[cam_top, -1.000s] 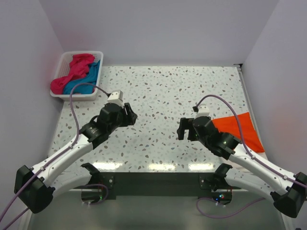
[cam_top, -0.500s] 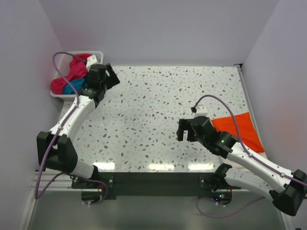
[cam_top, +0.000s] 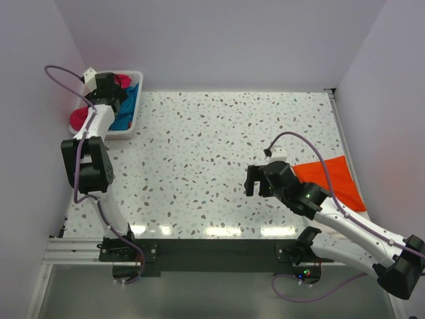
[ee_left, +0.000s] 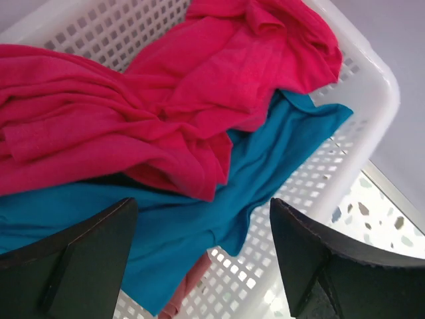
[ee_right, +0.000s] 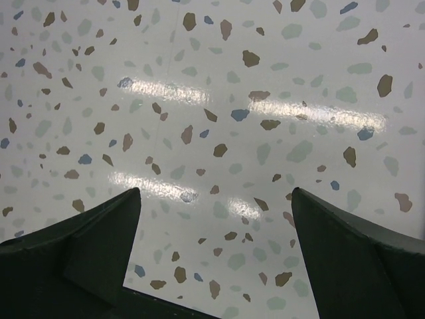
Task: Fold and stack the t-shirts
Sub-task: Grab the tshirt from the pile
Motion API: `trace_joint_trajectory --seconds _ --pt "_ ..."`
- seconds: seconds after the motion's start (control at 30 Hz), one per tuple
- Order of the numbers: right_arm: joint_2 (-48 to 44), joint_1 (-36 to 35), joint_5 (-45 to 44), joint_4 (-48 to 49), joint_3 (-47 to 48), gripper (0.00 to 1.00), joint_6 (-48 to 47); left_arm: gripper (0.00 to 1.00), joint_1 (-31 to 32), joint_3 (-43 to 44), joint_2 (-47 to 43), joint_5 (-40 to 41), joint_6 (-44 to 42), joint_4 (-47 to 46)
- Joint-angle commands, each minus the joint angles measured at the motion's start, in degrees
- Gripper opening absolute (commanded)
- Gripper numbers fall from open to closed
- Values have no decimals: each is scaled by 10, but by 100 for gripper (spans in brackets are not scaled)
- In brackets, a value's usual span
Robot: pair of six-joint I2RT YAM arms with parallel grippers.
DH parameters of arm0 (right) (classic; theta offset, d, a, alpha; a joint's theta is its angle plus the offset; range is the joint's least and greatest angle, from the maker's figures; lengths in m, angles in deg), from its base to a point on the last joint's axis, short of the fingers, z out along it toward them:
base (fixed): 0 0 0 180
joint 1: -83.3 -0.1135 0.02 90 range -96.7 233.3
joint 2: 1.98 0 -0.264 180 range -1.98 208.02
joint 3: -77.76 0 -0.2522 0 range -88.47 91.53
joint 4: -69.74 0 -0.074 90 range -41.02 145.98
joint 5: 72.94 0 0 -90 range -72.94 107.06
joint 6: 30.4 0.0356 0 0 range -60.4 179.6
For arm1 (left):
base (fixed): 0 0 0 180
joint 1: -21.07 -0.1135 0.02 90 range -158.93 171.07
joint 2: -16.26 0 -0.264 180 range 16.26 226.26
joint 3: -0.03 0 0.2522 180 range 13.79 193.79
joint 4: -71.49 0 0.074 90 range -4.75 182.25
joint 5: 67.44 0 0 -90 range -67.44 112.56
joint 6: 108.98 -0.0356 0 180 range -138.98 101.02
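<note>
the white basket [cam_top: 123, 134] sits on the far left corner of the speckled table [cam_top: 232, 126]. inside the basket lie two of the shirts, crumpled together: the pink shirt [cam_top: 78, 119] and the blue shirt [cam_top: 127, 110]. in the left wrist view the pink shirt [ee_left: 133, 113] is bunched over the blue shirt [ee_left: 219, 219], which spreads under it toward the basket's lattice wall [ee_left: 372, 86]; a paler pink bit of cloth peeps out under the blue one, and i cannot tell what it belongs to.

the left gripper [cam_top: 106, 88] hangs over the basket, above the shirts. its jaws are spread wide, with a dark finger on either side of the cloth and nothing between them [ee_left: 199, 207]; whether the tips touch the cloth i cannot tell.

the orange shirt [cam_top: 335, 178] lies flat on the table well apart from the basket, at the opposite side by the right wall, partly hidden under the right arm. the right gripper [cam_top: 256, 181] is just beside that shirt, on its basket side. its jaws are also spread wide, over bare table [ee_right: 232, 100], holding nothing [ee_right: 216, 199].
</note>
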Motion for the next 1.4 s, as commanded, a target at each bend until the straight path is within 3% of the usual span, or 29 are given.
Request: trace_joint_trajectory --seconds 0.0,0.43,0.53,0.63,0.7,1.03,1.37 --pt "1 1 18 7 4 99 -8 85 -16 48 24 41 -17 -28" --pt "32 1 41 9 2 99 -7 65 -48 113 109 37 -27 -29" --pt "41 1 41 5 5 99 -8 50 -54 123 117 17 -19 -29" --pt "43 1 35 3 7 99 -6 13 -55 149 115 0 -18 -21" --pt "43 1 33 5 7 99 -8 1 -56 167 108 -12 -19 -13" --pt "41 1 24 21 3 99 -15 0 -39 244 -32 -148 -32 -30" --pt "-6 1 -13 18 3 99 -21 0 94 253 -217 -205 -75 -39"
